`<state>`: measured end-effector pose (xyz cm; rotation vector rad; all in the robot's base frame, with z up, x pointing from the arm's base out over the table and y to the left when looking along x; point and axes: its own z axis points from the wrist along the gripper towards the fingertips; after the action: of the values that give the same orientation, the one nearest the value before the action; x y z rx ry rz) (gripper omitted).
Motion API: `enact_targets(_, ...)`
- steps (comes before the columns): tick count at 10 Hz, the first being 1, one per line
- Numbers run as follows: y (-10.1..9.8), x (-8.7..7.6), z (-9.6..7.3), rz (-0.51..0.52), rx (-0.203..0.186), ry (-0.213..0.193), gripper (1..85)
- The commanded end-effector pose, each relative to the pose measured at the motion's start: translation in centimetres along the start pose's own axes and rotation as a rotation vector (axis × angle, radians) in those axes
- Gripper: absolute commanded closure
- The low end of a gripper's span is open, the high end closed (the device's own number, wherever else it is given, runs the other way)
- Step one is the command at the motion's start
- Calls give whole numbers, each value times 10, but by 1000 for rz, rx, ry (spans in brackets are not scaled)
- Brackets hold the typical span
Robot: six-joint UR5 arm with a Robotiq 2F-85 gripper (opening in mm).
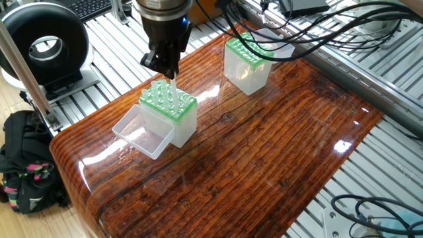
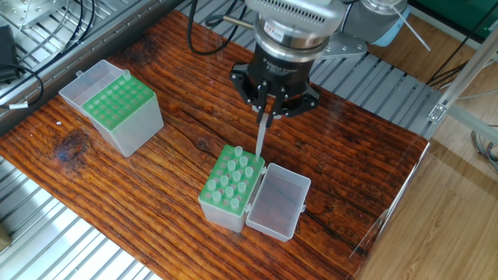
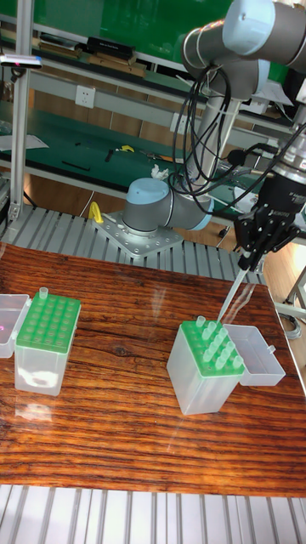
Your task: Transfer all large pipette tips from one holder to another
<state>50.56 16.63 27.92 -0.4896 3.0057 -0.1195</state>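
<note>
My gripper (image 1: 166, 69) (image 2: 267, 110) (image 3: 248, 258) hangs above the near holder (image 1: 169, 108) (image 2: 230, 188) (image 3: 206, 367), a clear box with a green rack that carries several large pipette tips. The gripper is shut on one translucent tip (image 1: 171, 83) (image 2: 261, 134) (image 3: 230, 299). That tip hangs tilted, its lower end just at the rack's back corner. The other holder (image 1: 247, 63) (image 2: 117, 107) (image 3: 44, 340) stands apart along the table; in the tall fixed view a single tip (image 3: 42, 292) stands in its far corner.
The near holder's clear lid (image 1: 140, 135) (image 2: 278, 204) (image 3: 255, 353) lies open beside it. A black ring-shaped device (image 1: 46, 43) and a black bag (image 1: 23, 165) sit off the table's end. Cables (image 1: 317, 26) run along the far side. My arm's base (image 3: 157, 208) is behind the table.
</note>
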Motion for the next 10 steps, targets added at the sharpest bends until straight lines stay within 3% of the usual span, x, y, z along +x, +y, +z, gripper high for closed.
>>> enact_targets(1, 6, 6, -11, -1, -12, -6, 847)
enact_targets(5, 1, 20, -21, -9, 6, -15, 847)
enact_targets(10, -47, 41, -31, -99, -14, 0, 847)
